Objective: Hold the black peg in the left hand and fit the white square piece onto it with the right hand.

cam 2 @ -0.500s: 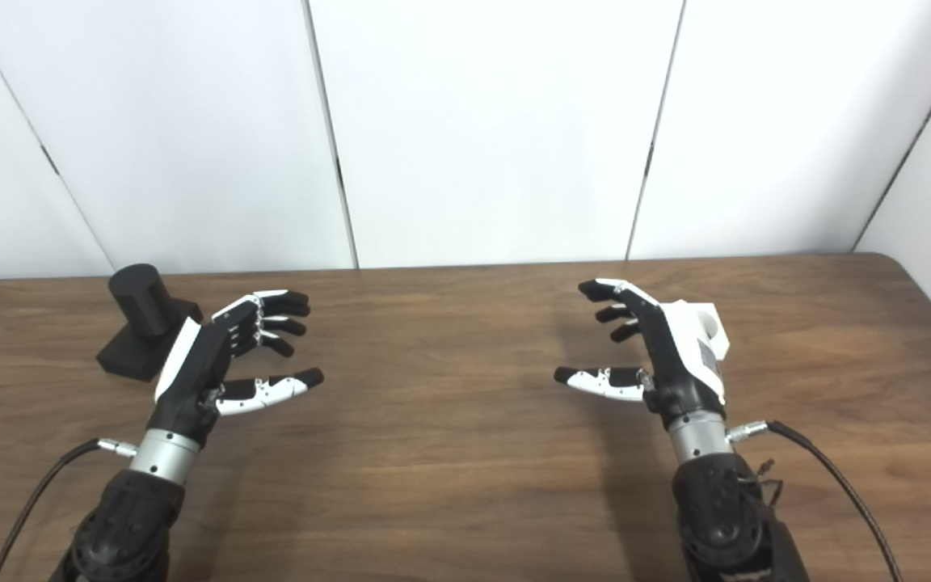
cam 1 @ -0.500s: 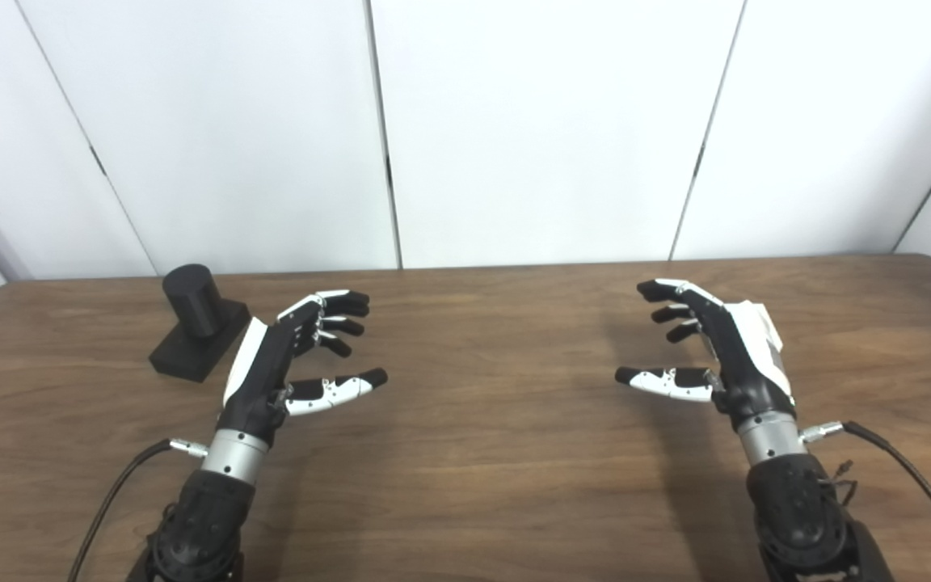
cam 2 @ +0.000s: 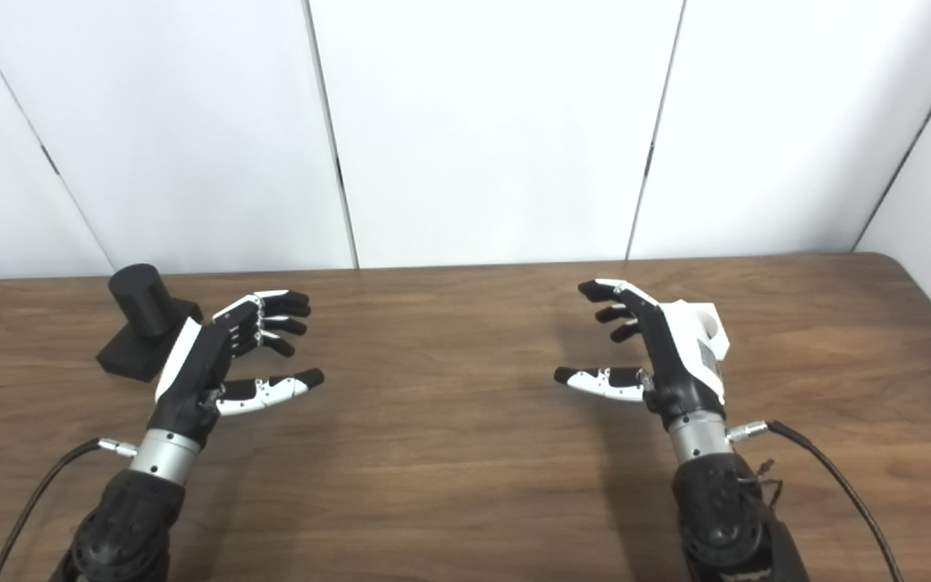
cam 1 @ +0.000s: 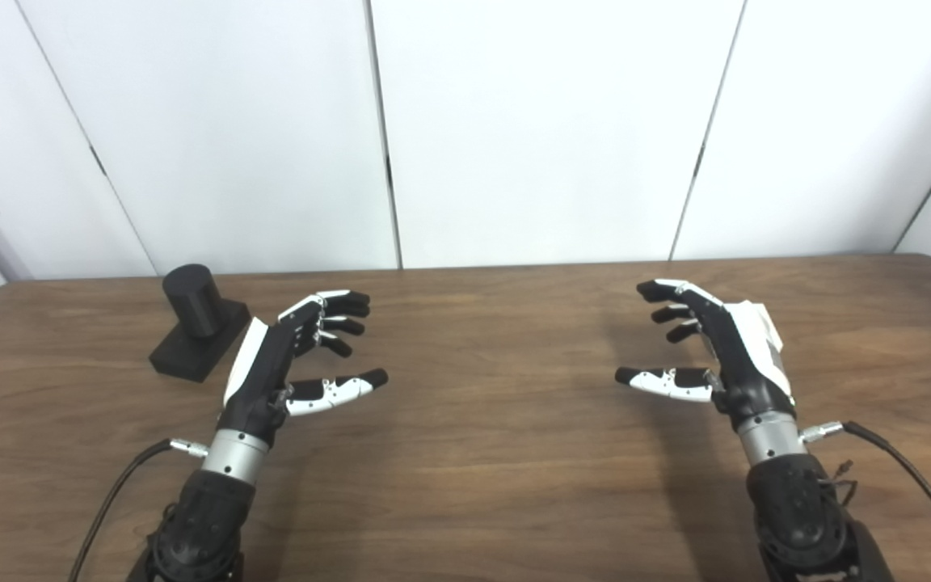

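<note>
Fingers spread on both sides, nothing grasped: the left hand (cam 1: 271,368) and the right hand (cam 1: 724,347) hover empty above the wooden table (cam 1: 482,453). One black peg (cam 1: 193,301) stands on its base just beyond the left hand. One white square piece (cam 2: 710,323) sits behind the right hand; the right eye view shows its hollow opening.

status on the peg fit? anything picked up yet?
Nothing done yet. The black cylindrical peg on its square base stands untouched on the wooden table, beyond the left hand. Both hands hover open and empty. The white square piece sits mostly hidden behind the right hand. Left to do: grasp the peg, pick up the piece, fit it on.
</note>
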You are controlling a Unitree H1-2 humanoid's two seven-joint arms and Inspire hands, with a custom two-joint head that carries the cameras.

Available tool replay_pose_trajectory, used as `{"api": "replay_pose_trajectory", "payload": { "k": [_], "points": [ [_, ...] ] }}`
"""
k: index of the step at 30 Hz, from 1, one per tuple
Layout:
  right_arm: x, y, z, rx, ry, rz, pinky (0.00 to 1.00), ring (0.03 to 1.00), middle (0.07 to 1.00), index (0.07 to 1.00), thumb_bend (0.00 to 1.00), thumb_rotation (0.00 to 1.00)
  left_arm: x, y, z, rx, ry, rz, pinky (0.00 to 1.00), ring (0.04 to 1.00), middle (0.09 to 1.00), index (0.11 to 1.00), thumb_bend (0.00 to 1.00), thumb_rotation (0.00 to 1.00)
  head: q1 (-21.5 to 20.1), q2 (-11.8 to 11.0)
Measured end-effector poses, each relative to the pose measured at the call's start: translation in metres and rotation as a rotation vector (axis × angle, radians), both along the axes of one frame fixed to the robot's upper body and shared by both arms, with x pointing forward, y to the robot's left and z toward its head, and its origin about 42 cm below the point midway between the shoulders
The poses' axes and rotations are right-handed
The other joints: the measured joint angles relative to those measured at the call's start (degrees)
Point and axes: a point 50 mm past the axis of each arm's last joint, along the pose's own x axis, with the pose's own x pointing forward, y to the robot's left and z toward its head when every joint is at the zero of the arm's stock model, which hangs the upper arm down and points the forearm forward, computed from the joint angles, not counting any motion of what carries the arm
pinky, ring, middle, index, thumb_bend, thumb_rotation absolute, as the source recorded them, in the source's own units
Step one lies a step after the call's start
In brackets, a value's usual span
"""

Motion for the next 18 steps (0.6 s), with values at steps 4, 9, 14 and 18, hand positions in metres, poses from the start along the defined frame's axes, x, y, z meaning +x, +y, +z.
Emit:
{"api": "replay_pose_trajectory", "payload": {
  "k": [4, 9, 14, 18],
  "points": [
    [0.0, -0.003, -0.002, 0.002, -0.005, 0.013, 0.55, 0.677, 0.749, 0.727, 0.61, 0.07, 0.0, -0.005, -0.002, -0.005, 0.002, -0.006, 0.53, 0.651, 0.722, 0.72, 0.73, 0.0, 6.42, -0.97],
    [-0.001, -0.012, 0.0, 0.01, -0.012, 0.008, 0.55, 0.68, 0.75, 0.723, 0.62, 0.02, -0.002, -0.021, -0.007, -0.016, 0.009, -0.016, 0.54, 0.67, 0.722, 0.706, 0.75, 0.0, 13.0, -2.89],
    [-0.001, -0.025, -0.003, 0.027, -0.011, 0.0, 0.54, 0.68, 0.754, 0.722, 0.62, 0.0, -0.001, -0.038, -0.019, -0.021, 0.036, -0.019, 0.53, 0.666, 0.717, 0.712, 0.76, 0.02, 18.28, -5.44],
    [-0.004, -0.028, -0.005, 0.044, 0.001, -0.005, 0.54, 0.7, 0.766, 0.73, 0.61, 0.0, -0.002, -0.043, -0.026, -0.001, 0.032, -0.023, 0.53, 0.659, 0.709, 0.711, 0.76, 0.04, 19.44, -7.03]
  ]
}}
